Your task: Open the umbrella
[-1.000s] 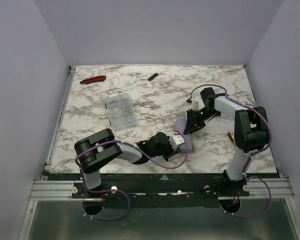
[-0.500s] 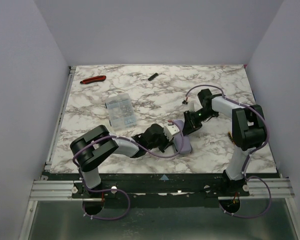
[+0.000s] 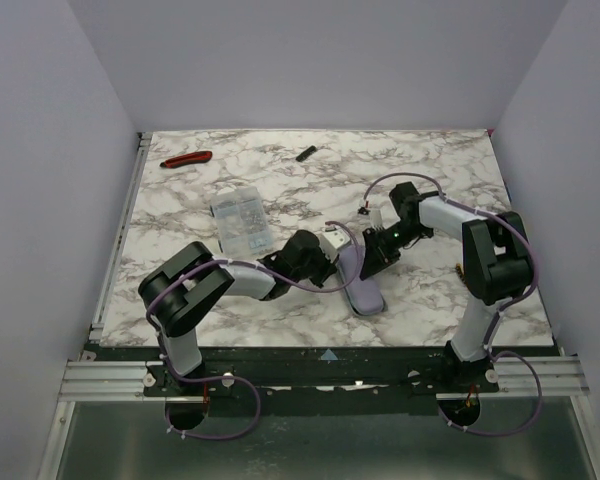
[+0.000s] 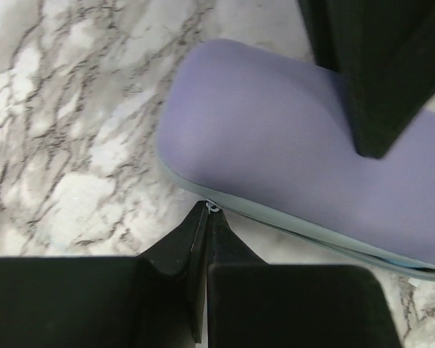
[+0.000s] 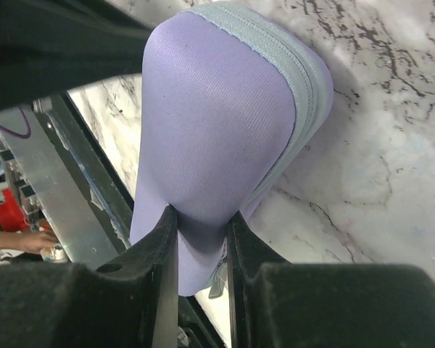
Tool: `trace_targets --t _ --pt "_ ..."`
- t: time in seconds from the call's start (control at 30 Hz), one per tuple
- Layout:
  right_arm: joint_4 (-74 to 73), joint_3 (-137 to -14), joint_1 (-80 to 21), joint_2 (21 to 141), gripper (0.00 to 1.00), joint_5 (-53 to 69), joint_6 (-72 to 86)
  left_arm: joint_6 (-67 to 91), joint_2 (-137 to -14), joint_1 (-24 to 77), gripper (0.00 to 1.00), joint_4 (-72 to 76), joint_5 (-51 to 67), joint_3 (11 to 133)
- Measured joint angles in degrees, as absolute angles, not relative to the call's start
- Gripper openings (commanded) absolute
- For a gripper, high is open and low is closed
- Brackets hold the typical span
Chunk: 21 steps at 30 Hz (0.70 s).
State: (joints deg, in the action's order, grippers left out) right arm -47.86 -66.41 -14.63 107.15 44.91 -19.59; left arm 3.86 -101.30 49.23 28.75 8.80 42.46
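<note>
The umbrella (image 3: 363, 287) is collapsed, a lavender pill-shaped oblong with a grey-blue zipper seam, lying on the marble table (image 3: 430, 180). My right gripper (image 3: 368, 262) is shut on its middle; in the right wrist view both fingers (image 5: 163, 239) squeeze the lavender fabric (image 5: 217, 123). My left gripper (image 3: 340, 258) sits at the umbrella's left side. In the left wrist view its tips (image 4: 206, 210) are shut on a tiny metal zipper pull at the seam of the umbrella (image 4: 297, 152). The right gripper's black finger (image 4: 377, 72) stands on the umbrella there.
A clear plastic box of small parts (image 3: 241, 222) lies left of centre. A red-handled tool (image 3: 186, 158) and a small black piece (image 3: 306, 153) lie near the far edge. A small dark item (image 3: 460, 272) sits by the right arm. Plain walls stand on three sides.
My left gripper has moved away from the near edge, up along the umbrella's left side. The right gripper has shifted left and closed a little. More of the umbrella now shows.
</note>
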Motion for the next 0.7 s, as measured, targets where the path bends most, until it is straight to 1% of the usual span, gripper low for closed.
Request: trace_targets --t 0.27,0.43,0.53,0.7 --pt "-47.64 -65.78 -16.03 106.3 0.14 44.64 -21.96 5.45 -102.13 45.25 0.0 27.68 10.02 44.05" --pt "-46.78 -65.36 -16.99 104.86 0.19 42.61 -23.46 6.37 -102.13 44.66 0.0 27.4 11.27 43.99" --pt "-47.44 -66.89 -17.58 104.79 0.27 40.16 -24.27 7.2 -102.0 44.58 0.0 27.51 11.86 43.31" --pt "-49.47 -74.94 -18.41 106.87 0.56 32.77 -28.05 8.4 -100.42 45.08 0.0 28.6 12.32 40.66"
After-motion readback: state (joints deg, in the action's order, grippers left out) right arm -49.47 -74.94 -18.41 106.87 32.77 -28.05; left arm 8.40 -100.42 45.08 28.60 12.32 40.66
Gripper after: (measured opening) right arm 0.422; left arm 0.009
